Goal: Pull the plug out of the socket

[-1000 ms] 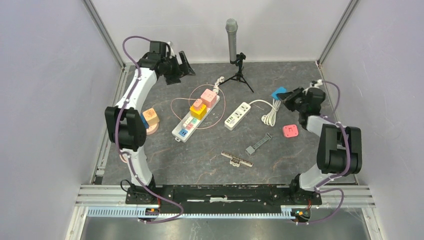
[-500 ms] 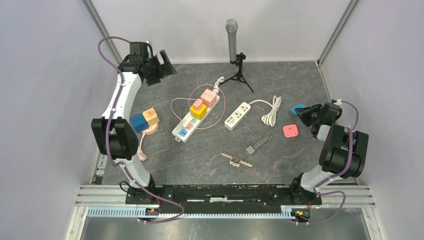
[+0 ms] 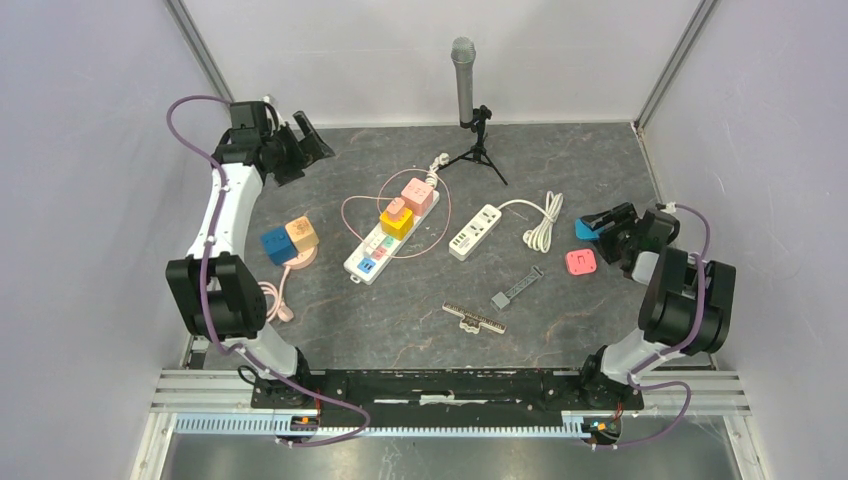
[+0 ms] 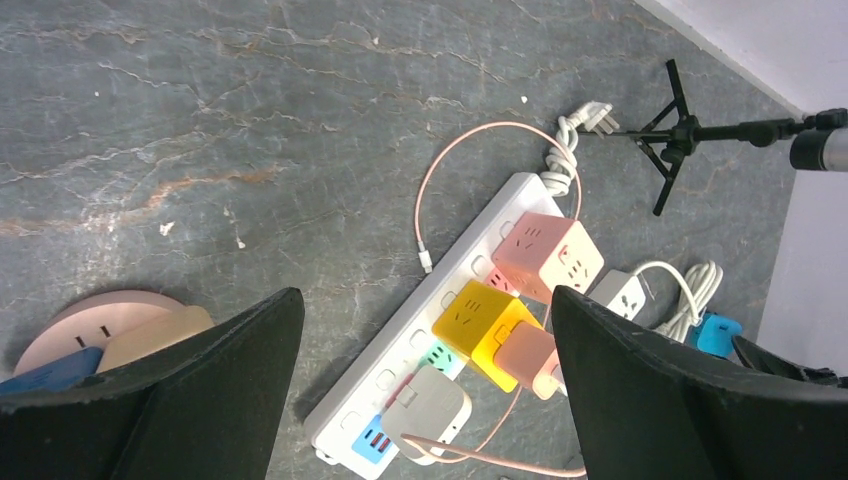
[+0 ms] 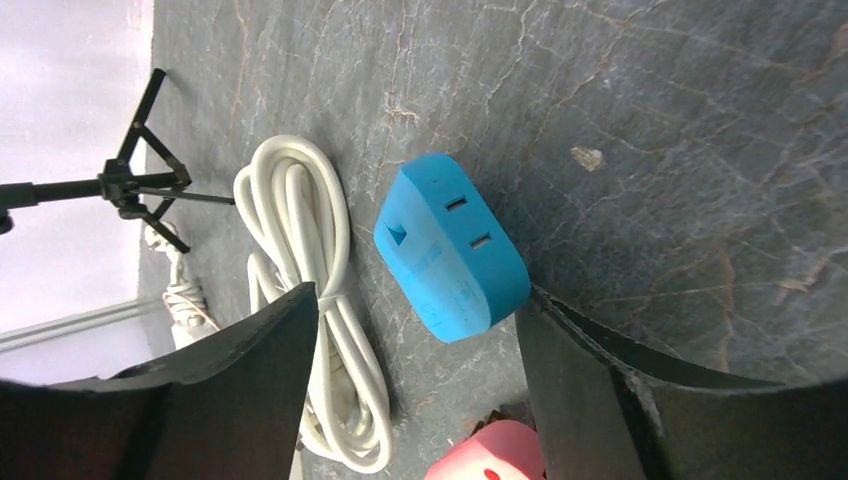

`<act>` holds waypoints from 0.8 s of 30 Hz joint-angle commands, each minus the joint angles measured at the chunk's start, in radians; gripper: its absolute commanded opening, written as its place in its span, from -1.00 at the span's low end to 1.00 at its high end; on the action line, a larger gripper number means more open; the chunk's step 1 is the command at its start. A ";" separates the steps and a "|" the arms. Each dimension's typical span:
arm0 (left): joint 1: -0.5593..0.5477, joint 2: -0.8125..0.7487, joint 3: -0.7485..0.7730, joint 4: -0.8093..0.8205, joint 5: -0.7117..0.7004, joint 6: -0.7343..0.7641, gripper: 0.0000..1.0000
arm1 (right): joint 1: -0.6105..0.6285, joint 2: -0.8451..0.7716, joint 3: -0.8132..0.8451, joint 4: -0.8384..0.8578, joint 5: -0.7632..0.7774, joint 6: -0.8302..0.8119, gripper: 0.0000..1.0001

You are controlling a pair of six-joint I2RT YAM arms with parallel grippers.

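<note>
The long white socket strip (image 3: pixel 372 252) (image 4: pixel 452 300) lies mid-table. It carries a pink cube (image 4: pixel 548 255), a yellow cube (image 4: pixel 482 322) with a pink charger, and a grey adapter (image 4: pixel 428 412). A blue plug (image 3: pixel 590 227) (image 5: pixel 452 248) lies loose on the table at the right, far from the strip. My right gripper (image 3: pixel 612 226) (image 5: pixel 415 300) stands open around the plug, whose near corner rests against the right finger (image 5: pixel 620 380). My left gripper (image 3: pixel 300 142) (image 4: pixel 427 295) hangs open and empty over the far left corner.
A second white strip (image 3: pixel 474 231) with a coiled white cord (image 3: pixel 543 222) (image 5: pixel 320 300) lies left of the blue plug. A pink plug (image 3: pixel 581 262) sits just in front. A microphone tripod (image 3: pixel 472 150) stands at the back. Coloured cubes on a pink disc (image 3: pixel 290 242) sit left.
My right gripper carried the blue plug rightward, lowered it to the table and opened its jaws. My left arm swung further toward the far left corner, still open.
</note>
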State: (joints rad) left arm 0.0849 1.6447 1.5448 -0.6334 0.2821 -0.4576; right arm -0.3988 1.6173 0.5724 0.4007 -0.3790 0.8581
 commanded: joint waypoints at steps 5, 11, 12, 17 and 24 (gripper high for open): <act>-0.005 -0.061 -0.031 0.031 0.064 -0.019 1.00 | -0.002 -0.133 0.050 -0.222 0.172 -0.109 0.62; -0.007 -0.034 -0.044 0.031 0.156 -0.074 1.00 | 0.048 -0.252 0.045 -0.129 0.124 -0.144 0.67; -0.007 -0.026 -0.041 0.031 0.180 -0.084 1.00 | 0.068 -0.265 0.055 -0.102 0.101 -0.166 0.68; -0.024 0.019 -0.024 0.046 0.251 -0.110 0.99 | 0.249 -0.278 0.157 -0.064 0.009 -0.336 0.69; -0.067 0.057 -0.033 0.048 0.284 -0.120 0.80 | 0.588 -0.225 0.210 0.098 -0.042 -0.413 0.67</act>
State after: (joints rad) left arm 0.0422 1.6897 1.4986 -0.6178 0.5083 -0.5419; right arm 0.0460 1.3678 0.7280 0.3782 -0.3676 0.5354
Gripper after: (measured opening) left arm 0.928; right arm 0.843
